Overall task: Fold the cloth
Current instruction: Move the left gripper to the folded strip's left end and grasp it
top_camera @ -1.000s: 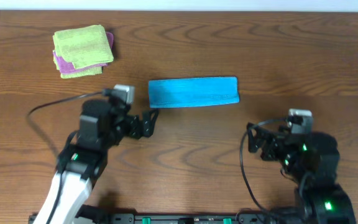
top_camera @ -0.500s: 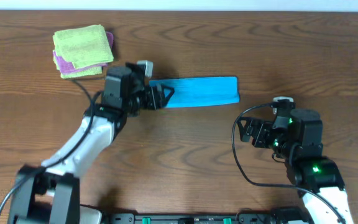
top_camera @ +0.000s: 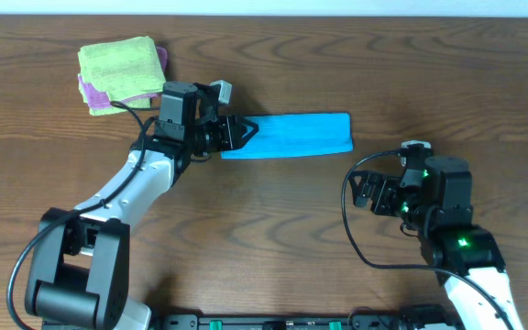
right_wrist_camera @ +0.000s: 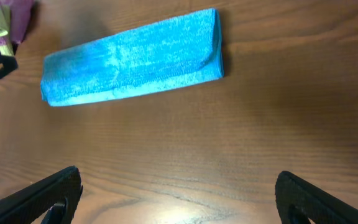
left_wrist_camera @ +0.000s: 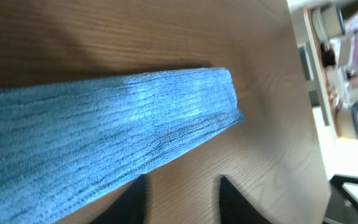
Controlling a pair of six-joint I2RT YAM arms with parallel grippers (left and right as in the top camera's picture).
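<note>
The cloth (top_camera: 296, 135) is a sky-blue strip, folded long and narrow, lying flat on the wooden table (top_camera: 273, 229). My left gripper (top_camera: 241, 133) is raised above its left end. In the left wrist view the cloth (left_wrist_camera: 104, 130) fills the upper left, and its near edge runs past the left fingertip. The left gripper (left_wrist_camera: 182, 180) has its jaws narrowed, with only bare wood showing in the gap. My right gripper (top_camera: 367, 191) hangs below the cloth's right end and apart from it. In the right wrist view the right gripper (right_wrist_camera: 178, 183) is wide open over bare wood, and the cloth (right_wrist_camera: 132, 59) lies ahead.
A lime-green cloth (top_camera: 120, 66) lies stacked on a purple cloth (top_camera: 108, 103) at the table's far left, close behind my left arm. The table's far edge meets a pale wall along the top.
My left arm has swung up from the near left to the cloth's left end, and its jaws have narrowed. My right arm has shifted slightly up and left, still open.
</note>
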